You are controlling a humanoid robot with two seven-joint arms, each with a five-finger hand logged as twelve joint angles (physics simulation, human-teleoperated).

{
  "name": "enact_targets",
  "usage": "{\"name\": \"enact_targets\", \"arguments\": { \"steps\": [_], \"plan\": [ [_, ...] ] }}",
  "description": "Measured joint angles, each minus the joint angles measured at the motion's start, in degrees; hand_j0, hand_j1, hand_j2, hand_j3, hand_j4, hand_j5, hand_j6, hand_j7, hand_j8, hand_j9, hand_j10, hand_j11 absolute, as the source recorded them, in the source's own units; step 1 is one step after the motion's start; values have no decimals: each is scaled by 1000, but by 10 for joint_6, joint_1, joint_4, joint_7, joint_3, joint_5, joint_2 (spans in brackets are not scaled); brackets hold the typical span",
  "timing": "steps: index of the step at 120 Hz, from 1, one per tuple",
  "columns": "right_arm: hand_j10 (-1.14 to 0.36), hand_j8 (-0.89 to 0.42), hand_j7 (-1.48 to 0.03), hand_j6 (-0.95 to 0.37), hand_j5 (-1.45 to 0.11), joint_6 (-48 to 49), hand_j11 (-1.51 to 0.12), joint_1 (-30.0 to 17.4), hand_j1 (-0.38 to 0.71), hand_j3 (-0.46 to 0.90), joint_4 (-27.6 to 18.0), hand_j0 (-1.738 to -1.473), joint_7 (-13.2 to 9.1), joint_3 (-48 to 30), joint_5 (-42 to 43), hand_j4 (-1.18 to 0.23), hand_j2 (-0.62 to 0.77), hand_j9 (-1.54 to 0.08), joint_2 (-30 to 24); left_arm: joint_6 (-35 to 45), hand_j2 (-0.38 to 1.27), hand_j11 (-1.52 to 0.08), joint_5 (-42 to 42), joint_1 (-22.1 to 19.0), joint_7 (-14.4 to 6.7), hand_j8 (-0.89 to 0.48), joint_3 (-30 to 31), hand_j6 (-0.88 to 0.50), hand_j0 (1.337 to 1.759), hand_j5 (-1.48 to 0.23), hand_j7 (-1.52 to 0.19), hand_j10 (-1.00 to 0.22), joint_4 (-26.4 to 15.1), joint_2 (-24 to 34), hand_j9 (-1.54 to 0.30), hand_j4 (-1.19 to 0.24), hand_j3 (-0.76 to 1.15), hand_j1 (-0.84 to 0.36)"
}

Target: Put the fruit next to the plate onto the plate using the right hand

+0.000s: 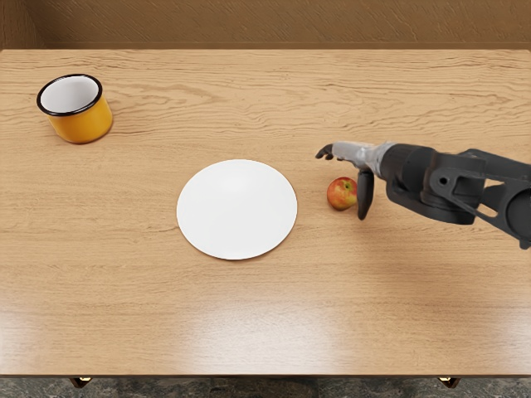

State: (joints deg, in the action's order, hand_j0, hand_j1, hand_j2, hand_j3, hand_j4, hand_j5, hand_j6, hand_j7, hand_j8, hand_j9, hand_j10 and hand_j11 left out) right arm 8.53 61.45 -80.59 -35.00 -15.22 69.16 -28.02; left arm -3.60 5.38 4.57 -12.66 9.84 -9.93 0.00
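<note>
Head view has the right hand (355, 156) hovering just above and to the right of the apple (340, 193), fingers spread, gripping nothing. One dark digit hangs down right beside the fruit's right side, and I can't tell if it actually touches. The apple sits on the desk (265, 323) just right of the plate (237, 209) with a small gap between them, so it's not on the plate yet.

For the grab, I'd drop the palm lower so the fingers wrap both sides before closing. The apple's round and smooth, red with a yellowish patch, so a one-sided pinch would probably just roll it away. Then lift it over the rim and set it down near the middle. The plate's flat, plain white and shallow, so a rolling apple could escape.

The desk is light wood grain with some sheen. A yellow mug (75, 108) with a dark rim and white inside sits well off at the far left, out of the way.
</note>
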Motion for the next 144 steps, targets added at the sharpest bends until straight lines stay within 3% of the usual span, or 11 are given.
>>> {"name": "enact_targets", "arguments": {
  "steps": [47, 99, 144],
  "plan": [
    [-170, -172, -218, -173, -219, -37, -218, -32, -149, 0, 1, -1658, 0, 1, 49, -171, -32, -219, 18, 0, 0, 0, 0, 0, 0, 0, 0, 0, 1658, 0, 0, 0, 0, 0, 0, 0, 0, 349],
    [-167, -169, -214, -170, -215, -37, -214, -34, -153, 0, 2, -1658, 0, 7, 68, -168, -31, -215, 20, 0, 0, 0, 0, 0, 0, 0, 0, 0, 1658, 0, 0, 0, 0, 0, 0, 0, 0, 349],
    [-250, -251, -322, -252, -322, -40, -322, -37, -53, 0, 3, -1658, 0, 7, 71, -251, -47, -322, 21, 0, 0, 0, 0, 0, 0, 0, 0, 0, 1658, 0, 0, 0, 0, 0, 0, 0, 0, 349]
  ]
}}
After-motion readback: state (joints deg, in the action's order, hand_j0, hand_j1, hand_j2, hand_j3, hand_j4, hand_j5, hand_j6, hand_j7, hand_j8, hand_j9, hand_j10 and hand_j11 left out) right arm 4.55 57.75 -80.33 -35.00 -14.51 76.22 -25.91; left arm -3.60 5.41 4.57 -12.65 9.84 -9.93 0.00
